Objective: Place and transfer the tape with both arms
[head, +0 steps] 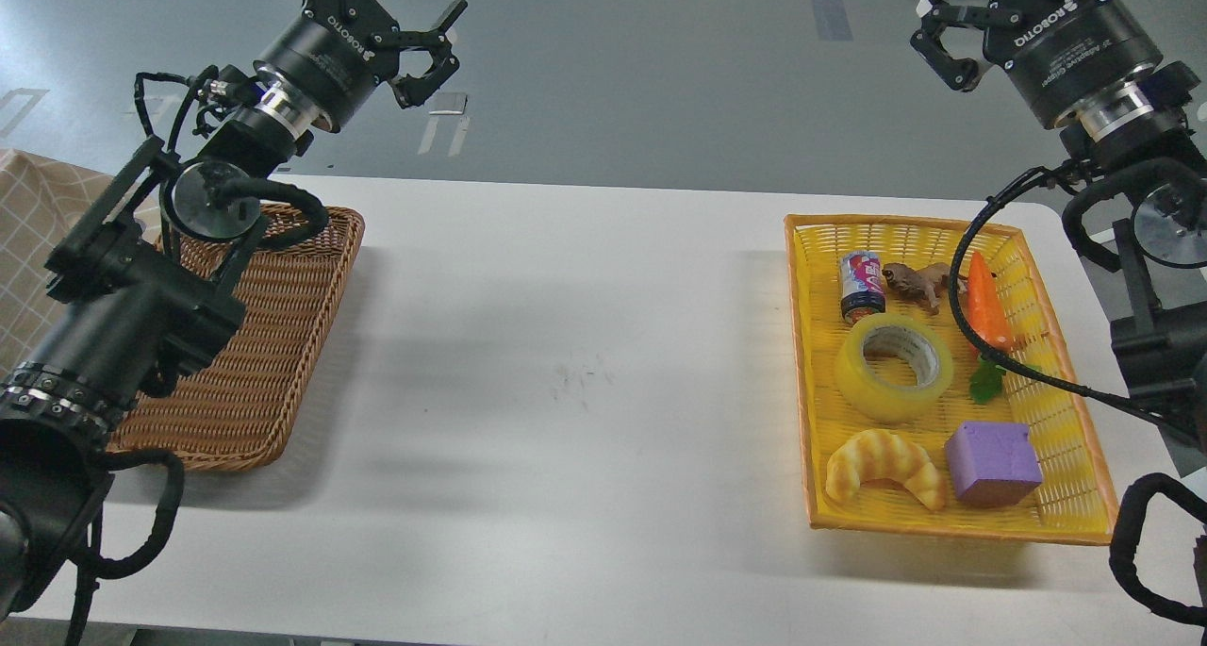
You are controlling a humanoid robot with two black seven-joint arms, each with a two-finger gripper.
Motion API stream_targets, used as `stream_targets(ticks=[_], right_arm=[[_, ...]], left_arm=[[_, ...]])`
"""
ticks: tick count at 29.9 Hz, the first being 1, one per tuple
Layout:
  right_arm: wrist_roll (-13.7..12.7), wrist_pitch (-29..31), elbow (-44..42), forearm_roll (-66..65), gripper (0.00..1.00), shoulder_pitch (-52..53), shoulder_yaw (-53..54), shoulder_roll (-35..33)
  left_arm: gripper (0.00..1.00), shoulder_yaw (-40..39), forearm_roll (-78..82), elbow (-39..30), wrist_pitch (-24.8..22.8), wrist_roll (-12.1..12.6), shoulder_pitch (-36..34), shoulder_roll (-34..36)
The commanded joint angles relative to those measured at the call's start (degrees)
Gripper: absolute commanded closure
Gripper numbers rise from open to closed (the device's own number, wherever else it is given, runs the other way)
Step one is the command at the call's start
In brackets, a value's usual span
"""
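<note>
The tape, a wide yellow translucent roll with a grey-white core, lies flat in the middle of the yellow basket at the right of the table. My right gripper is open and empty, held high above the far end of that basket, well clear of the tape. My left gripper is open and empty, held high beyond the far edge of the brown wicker basket at the left.
The yellow basket also holds a small can, a brown toy animal, a carrot, a croissant toy and a purple block. A black cable crosses the basket. White table lies between the baskets.
</note>
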Motion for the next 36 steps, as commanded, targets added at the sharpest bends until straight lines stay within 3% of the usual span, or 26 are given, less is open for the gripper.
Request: stream_targets(ticks=[1,36], right_arm=[[-0.1,0.0,0.2,0.0,0.00,0.0,0.1,0.8],[0.2,0.0,-0.2,-0.8,0.00,-0.2,-1.6,0.1]], left_arm=[[0.02,0.2,0.0,0.1,0.0,0.2,-0.4,0.0],[0.02,0.4,0.1,0.2,0.0,-0.2,0.1,-1.1]])
